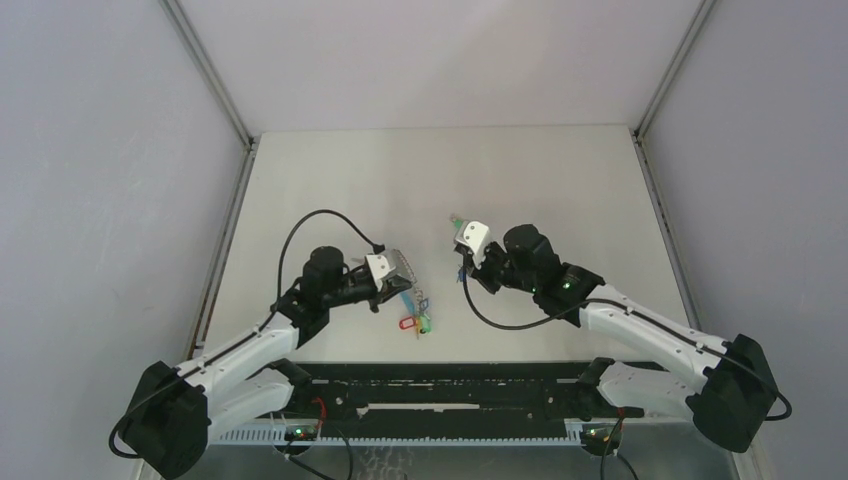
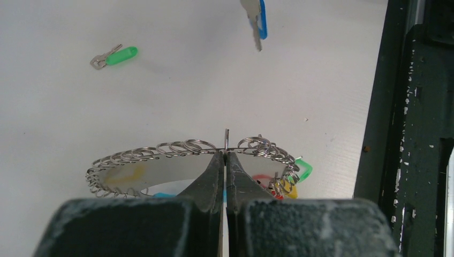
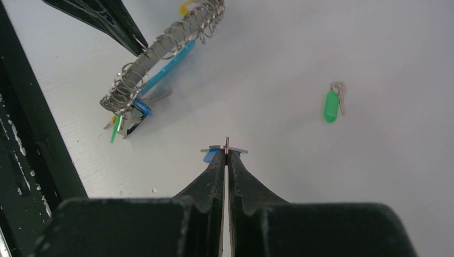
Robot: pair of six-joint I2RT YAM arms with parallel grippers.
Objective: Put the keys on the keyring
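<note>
The left gripper (image 2: pixel 225 156) is clamped on the wire of the keyring (image 2: pixel 176 146), gripping it mid-arc between the small split rings. The right gripper (image 3: pixel 226 155) pinches the blue key (image 3: pixel 214 150) at its fingertips, near the keyring. The wrist views show the green key (image 3: pixel 331 106) lying flat on the table (image 2: pixel 321 107), apart from both grippers

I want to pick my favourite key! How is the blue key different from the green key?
The blue key has a blue head; the green key has a green one. The blue key is pinched in the shut jaws of the right gripper; the green key lies loose on the table. Both have silver metal, and neither is on the keyring.
</note>
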